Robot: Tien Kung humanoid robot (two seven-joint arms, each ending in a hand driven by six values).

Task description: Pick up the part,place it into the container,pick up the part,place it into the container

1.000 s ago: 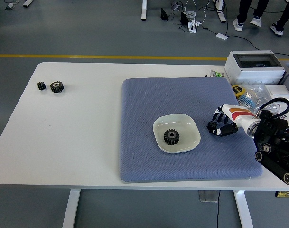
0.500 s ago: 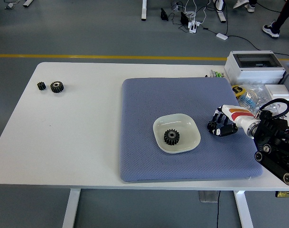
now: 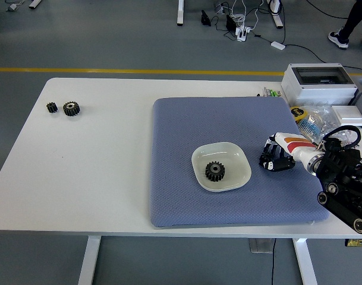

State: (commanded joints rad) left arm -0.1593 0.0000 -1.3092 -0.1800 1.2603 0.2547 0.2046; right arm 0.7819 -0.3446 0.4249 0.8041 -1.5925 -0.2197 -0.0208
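Note:
A white dish [image 3: 235, 150] sits in the middle of the blue mat [image 3: 216, 119], and one black gear [image 3: 214, 171] lies inside it. Just right of the dish, my right hand [image 3: 272, 160] rests low on the mat with its fingers curled around a small black gear [image 3: 265, 160]. That gear is mostly covered by the fingers. Far off at the table's left end lie two more black gears, a small one [image 3: 52, 107] and a larger one [image 3: 71, 108]. My left hand is out of the picture.
A grey box with a clear lid [image 3: 320, 83] stands at the back right corner. Bagged items and a yellow roll [image 3: 299, 114] lie in front of it, close behind my right arm. A person's feet show on the floor at the top right.
The right hand's fingers have closed a little further around the small gear beside the dish. The hand has shifted slightly left and down.

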